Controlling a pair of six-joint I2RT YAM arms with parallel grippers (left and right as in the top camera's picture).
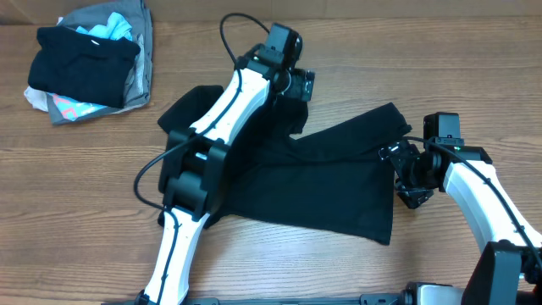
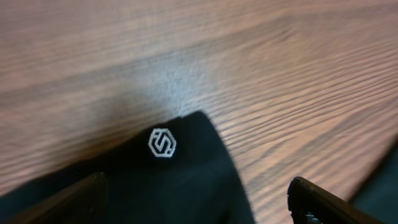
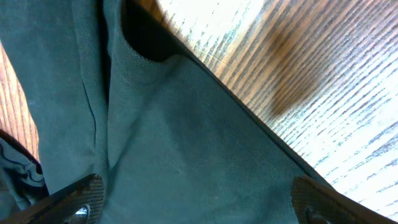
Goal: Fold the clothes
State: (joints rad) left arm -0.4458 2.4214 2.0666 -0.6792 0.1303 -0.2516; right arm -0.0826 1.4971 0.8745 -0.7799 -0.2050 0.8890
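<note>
The clothes, a black T-shirt point(image 1: 313, 174), lie spread across the middle of the table, partly under my left arm. My left gripper point(image 1: 303, 85) hovers open over the shirt's far edge. In the left wrist view, that gripper point(image 2: 196, 205) straddles a shirt corner point(image 2: 186, 180) bearing a small white hexagon logo point(image 2: 162, 142), and nothing is pinched. My right gripper point(image 1: 400, 174) is at the shirt's right edge. In the right wrist view, that gripper point(image 3: 199, 202) is open just above the dark fabric point(image 3: 186, 143), with a fold and seam running off to the left.
A heap of mixed black, grey, light-blue and pink garments point(image 1: 89, 55) sits at the far left corner. Bare wooden tabletop point(image 1: 440, 59) surrounds the shirt. My left arm point(image 1: 212, 127) crosses the shirt's left part.
</note>
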